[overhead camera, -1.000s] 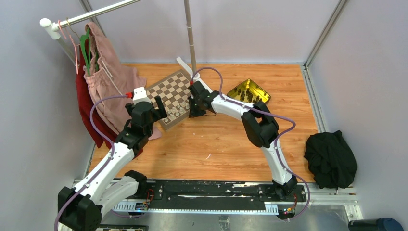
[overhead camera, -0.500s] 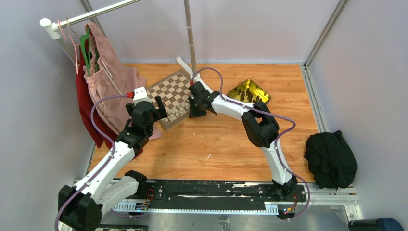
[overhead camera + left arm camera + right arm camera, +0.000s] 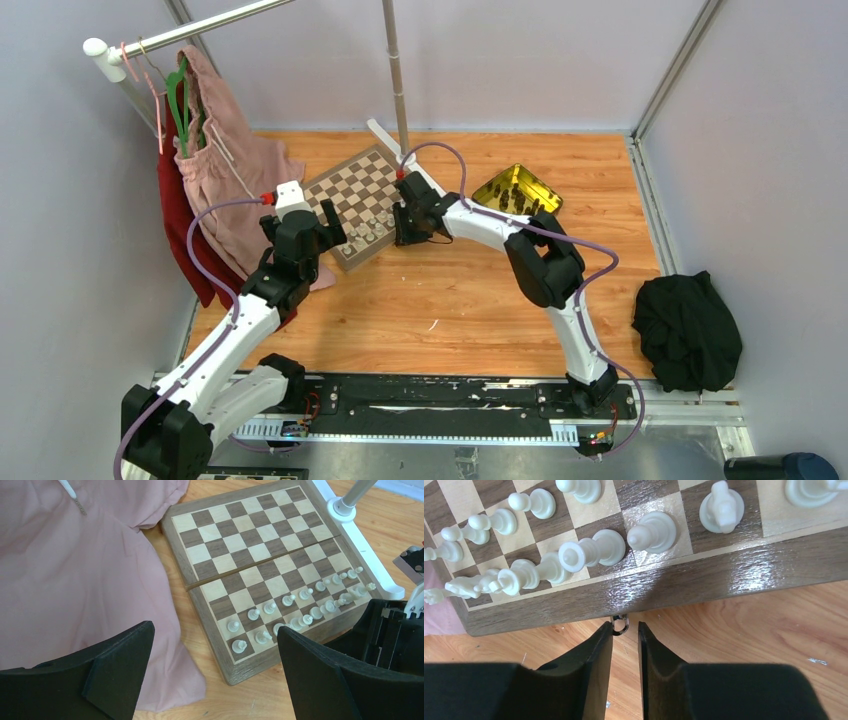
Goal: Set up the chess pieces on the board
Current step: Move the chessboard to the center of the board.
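Observation:
The board (image 3: 355, 190) lies at the back left, turned diagonally. Cream chess pieces (image 3: 368, 230) stand in two rows along its near edge, and show in the left wrist view (image 3: 300, 605) and the right wrist view (image 3: 599, 550). Dark chess pieces (image 3: 515, 195) stand in the gold tin. My left gripper (image 3: 325, 222) is open and empty, hovering over the board's near left corner (image 3: 235, 672). My right gripper (image 3: 625, 626) is empty, jaws a narrow gap apart, just off the board's brown border (image 3: 649, 587), by a small metal latch (image 3: 620, 625).
A pink garment (image 3: 235, 180) hangs from a rack and lies against the board's left side (image 3: 75, 570), with a red one (image 3: 175, 220) behind it. The rack's pole (image 3: 397, 75) and white foot (image 3: 360, 545) border the board. The gold tin (image 3: 545, 195) sits right; black cloth (image 3: 688, 330) far right.
The right arm has shifted very slightly along the board's edge. The left arm and the pieces have not visibly moved.

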Available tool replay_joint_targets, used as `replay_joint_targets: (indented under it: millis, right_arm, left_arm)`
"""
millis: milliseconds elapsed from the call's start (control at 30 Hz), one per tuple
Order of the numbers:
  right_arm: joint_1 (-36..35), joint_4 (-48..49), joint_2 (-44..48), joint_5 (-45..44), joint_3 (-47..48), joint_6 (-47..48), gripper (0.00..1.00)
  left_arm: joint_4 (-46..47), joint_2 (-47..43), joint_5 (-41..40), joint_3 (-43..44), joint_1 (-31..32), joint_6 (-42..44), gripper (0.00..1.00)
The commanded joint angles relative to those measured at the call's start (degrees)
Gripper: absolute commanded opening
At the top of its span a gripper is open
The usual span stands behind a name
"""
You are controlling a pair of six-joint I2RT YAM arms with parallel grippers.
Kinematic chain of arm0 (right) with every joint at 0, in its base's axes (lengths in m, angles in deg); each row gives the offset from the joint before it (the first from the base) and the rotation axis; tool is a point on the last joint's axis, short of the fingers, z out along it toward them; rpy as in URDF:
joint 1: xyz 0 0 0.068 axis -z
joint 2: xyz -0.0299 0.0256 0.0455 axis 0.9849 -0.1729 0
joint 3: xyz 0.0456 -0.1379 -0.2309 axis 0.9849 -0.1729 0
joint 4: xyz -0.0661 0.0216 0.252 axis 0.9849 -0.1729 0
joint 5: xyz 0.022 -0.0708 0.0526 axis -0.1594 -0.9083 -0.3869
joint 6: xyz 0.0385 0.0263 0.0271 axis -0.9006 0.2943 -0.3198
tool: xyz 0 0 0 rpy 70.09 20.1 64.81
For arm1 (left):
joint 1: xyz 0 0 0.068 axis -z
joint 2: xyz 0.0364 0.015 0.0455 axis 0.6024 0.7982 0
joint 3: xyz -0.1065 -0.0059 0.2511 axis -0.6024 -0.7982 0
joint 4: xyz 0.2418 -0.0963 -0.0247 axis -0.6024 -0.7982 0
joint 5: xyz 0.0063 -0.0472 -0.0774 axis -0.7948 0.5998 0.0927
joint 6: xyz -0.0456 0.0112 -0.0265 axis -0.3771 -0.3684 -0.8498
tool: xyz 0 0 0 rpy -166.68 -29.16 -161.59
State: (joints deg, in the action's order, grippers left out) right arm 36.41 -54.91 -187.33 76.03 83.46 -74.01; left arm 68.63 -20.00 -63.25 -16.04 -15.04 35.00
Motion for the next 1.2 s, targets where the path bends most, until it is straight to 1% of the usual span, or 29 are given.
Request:
replay_joint_targets:
  millis: [0, 133, 367, 767, 1167]
  right_arm:
    - [0.72, -5.00, 1.68, -3.37, -1.75, 4.95, 0.32]
    - [0.60, -5.23, 1.44, -4.19, -1.68, 7.22, 0.36]
    - [0.09, -5.43, 0.87, -4.19, -0.26, 11.33, 0.36]
    - [-1.79, -6.50, -0.77, -5.19, 3.38, 17.46, 0.36]
    - [-2.11, -7.15, -3.01, -1.92, 5.86, 19.59, 0.33]
  left_arm:
    - [0.81, 0.04, -1.79, -0.66, 0.49, -1.09, 1.00]
    - [1.05, 0.28, -2.00, -0.85, 0.48, -1.14, 1.00]
    - [1.50, 1.00, -2.16, -0.80, 0.49, -1.21, 1.00]
    - [2.64, 2.76, -2.39, -0.71, 0.42, -1.47, 1.00]
    - [3.19, 3.81, -2.87, -0.32, 0.50, -1.71, 1.00]
